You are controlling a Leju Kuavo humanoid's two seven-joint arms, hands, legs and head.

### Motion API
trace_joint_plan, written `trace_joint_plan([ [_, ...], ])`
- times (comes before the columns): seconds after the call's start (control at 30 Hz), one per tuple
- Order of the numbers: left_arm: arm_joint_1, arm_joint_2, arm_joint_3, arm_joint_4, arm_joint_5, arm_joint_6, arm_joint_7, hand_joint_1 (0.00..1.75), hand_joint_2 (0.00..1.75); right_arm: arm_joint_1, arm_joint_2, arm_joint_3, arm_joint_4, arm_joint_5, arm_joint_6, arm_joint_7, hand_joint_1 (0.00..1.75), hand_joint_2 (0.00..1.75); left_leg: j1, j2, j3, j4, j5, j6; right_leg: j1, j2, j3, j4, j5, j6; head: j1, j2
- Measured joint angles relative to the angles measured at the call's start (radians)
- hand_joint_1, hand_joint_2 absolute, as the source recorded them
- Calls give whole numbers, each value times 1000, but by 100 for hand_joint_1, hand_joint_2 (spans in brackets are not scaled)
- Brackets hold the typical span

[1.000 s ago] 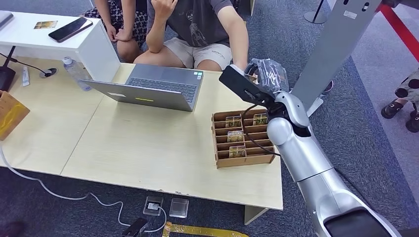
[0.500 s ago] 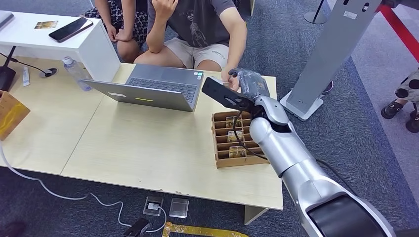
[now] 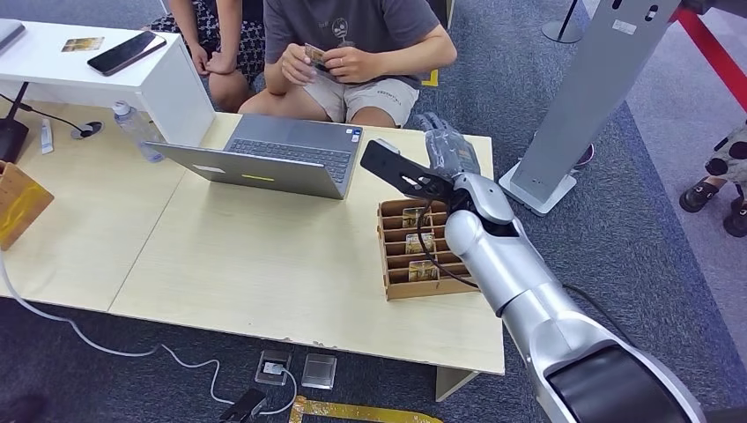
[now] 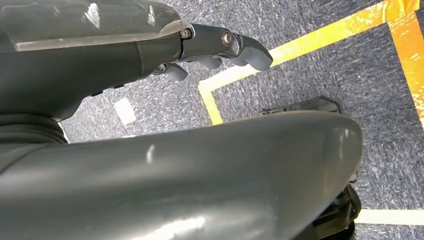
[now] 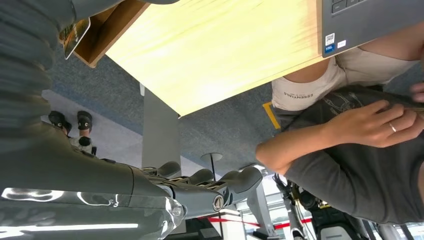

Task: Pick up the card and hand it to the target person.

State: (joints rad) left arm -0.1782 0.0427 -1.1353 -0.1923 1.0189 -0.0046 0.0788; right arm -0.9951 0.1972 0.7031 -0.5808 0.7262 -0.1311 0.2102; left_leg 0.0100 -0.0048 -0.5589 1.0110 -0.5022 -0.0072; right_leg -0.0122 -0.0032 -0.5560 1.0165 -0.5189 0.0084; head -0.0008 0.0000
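At eleven o'clock from your right hand (image 3: 447,152), the card (image 3: 314,55) is sitting in the person's hands (image 3: 339,63); your right hand is hovering empty, fingers spread, over the desk (image 3: 264,264).

Silver arm (image 3: 520,282), dark grey robot hand (image 3: 447,152)

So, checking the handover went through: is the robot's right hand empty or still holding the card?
Empty. The right hand has its fingers apart with nothing between them, and the person holds the card.
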Motion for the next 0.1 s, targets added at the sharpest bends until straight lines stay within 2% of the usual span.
trace_joint_plan([
  [0.1, 0, 0, 0, 0, 4, 2, 0, 0, 0, -2, 0, 0, -1, -3, -2, -3, 0, 175, 0, 0, 0, 0, 0, 0, 0, 0, 0, 0, 0, 0, 0, 0],
])
